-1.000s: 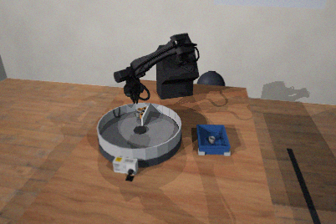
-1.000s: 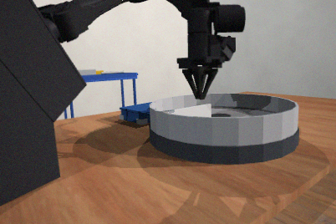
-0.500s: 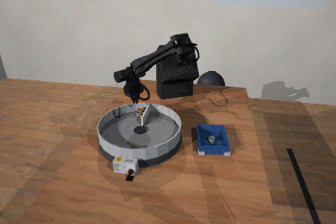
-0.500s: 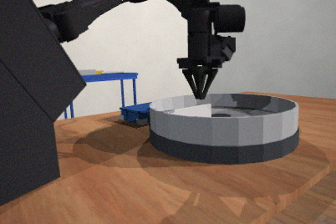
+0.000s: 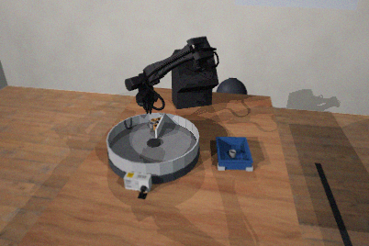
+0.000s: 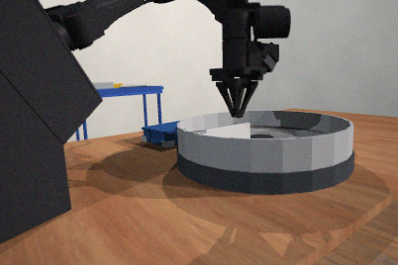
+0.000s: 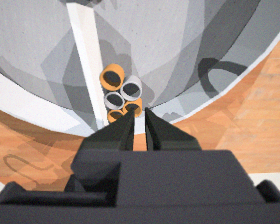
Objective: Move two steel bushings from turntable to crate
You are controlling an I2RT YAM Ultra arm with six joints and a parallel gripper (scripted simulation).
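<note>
The turntable point(image 5: 147, 169) point(image 6: 297, 154) point(image 7: 163, 35) is a round grey tray with a raised wall. In the wrist view, one steel bushing point(image 7: 133, 80) and another steel bushing point(image 7: 114, 93) stand close together beside the white divider, with orange bushings point(image 7: 113, 68) around them. My gripper point(image 5: 149, 112) point(image 6: 238, 116) point(image 7: 139, 112) points down over the turntable near its wall, above the cluster. Its fingers are nearly together with a thin gap and nothing between them. The blue crate point(image 5: 235, 166) point(image 6: 162, 134) holds one grey bushing point(image 5: 232, 152).
The white divider point(image 5: 159, 127) point(image 6: 230, 131) point(image 7: 86, 42) stands inside the turntable, right beside the bushings. A small white box point(image 5: 138, 182) sits at the turntable's front. The crate is to the turntable's right in the top view. A black strip point(image 5: 331, 202) lies farther right.
</note>
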